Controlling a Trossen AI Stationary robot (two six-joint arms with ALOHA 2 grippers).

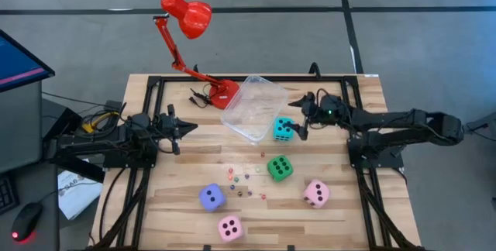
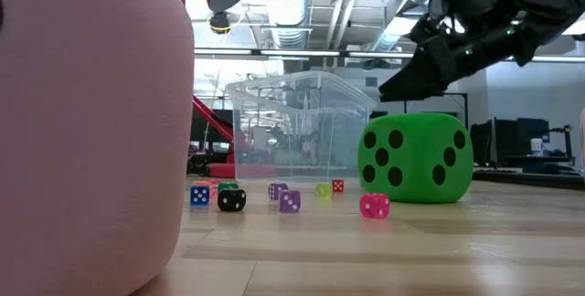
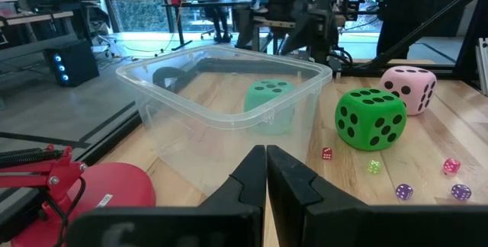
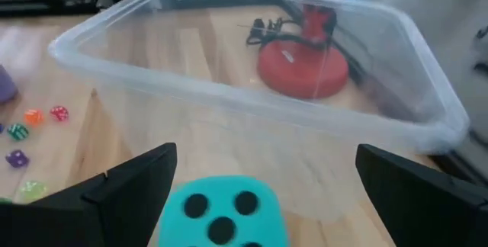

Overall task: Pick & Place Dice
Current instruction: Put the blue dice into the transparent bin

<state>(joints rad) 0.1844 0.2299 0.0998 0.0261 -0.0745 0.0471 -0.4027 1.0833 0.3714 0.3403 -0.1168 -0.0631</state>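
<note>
The cyan die (image 4: 221, 213) sits between the right gripper (image 4: 263, 190)'s wide-spread fingers, just beside the tub (image 4: 252, 102), likely lined up for a grab. The left gripper (image 3: 265, 172) waits closed, well apart.

The tub (image 1: 252, 108) is clear, thin, glossy plastic, and the table (image 1: 349, 220) is pale planked wood with a smooth, faintly shiny finish. The green die (image 2: 416, 159) at the tub's 5 o'clock looks matt and soft, while the tiny dice (image 2: 288, 202) are glossy, partly translucent plastic. The lamp (image 1: 187, 15) is shiny red.
</note>
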